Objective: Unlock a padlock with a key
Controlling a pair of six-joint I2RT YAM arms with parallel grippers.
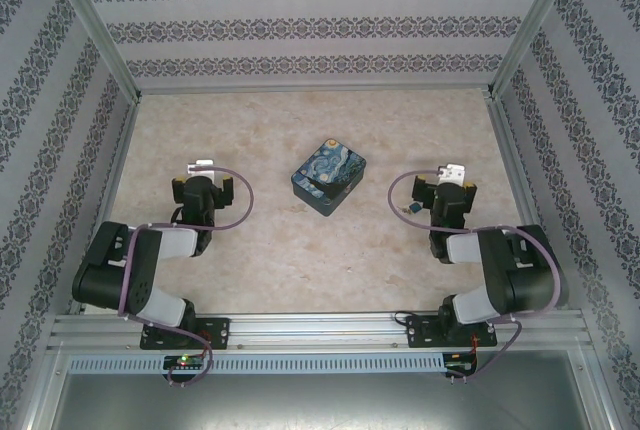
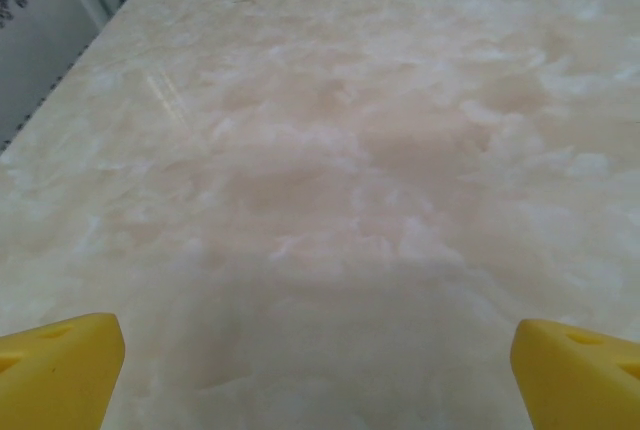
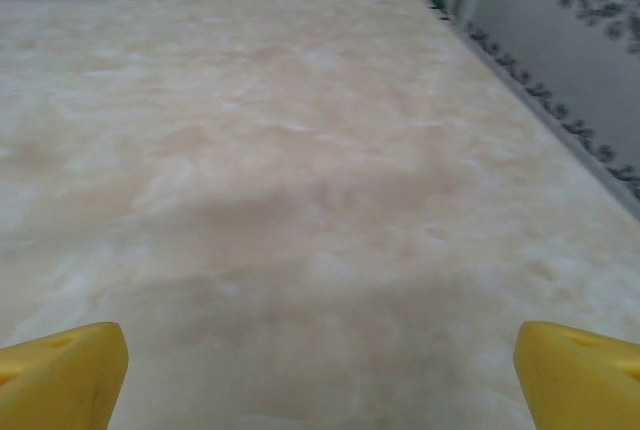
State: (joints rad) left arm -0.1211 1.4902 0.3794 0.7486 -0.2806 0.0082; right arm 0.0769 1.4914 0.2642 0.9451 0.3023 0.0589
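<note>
We look down into a walled bay (image 1: 60, 100) papered in bands of dark ornament and framed in aluminium rails. Its floor is a pale, marbled table (image 1: 300, 270). The two arms sit folded at the near edge, the left arm (image 1: 130, 270) and the right arm (image 1: 500, 270), each reaching a short way forward with a mauve cable looped along it.

At the middle of the table, between the arms and apart from both, a square box (image 1: 330, 178) rests flat, turned corner-on to us, its lid printed with a blue and yellow swirling night sky.

The left gripper (image 1: 204, 186) hangs over bare table to the left of the box. In its wrist view we see the left gripper (image 2: 320, 375) with its yellow fingers (image 2: 60, 370) at the two far edges of the frame, jaws spread wide, nothing between them but table. The right gripper (image 1: 445, 190) sits to the right of the box, and its wrist view shows the right gripper (image 3: 320, 375) the same way: jaws spread wide, empty, over bare marble with the side wall near.

Just beside the right gripper, on its box side, lies a small dark object (image 1: 410, 208). It is too small for us to tell whether it is the lock or the key.
</note>
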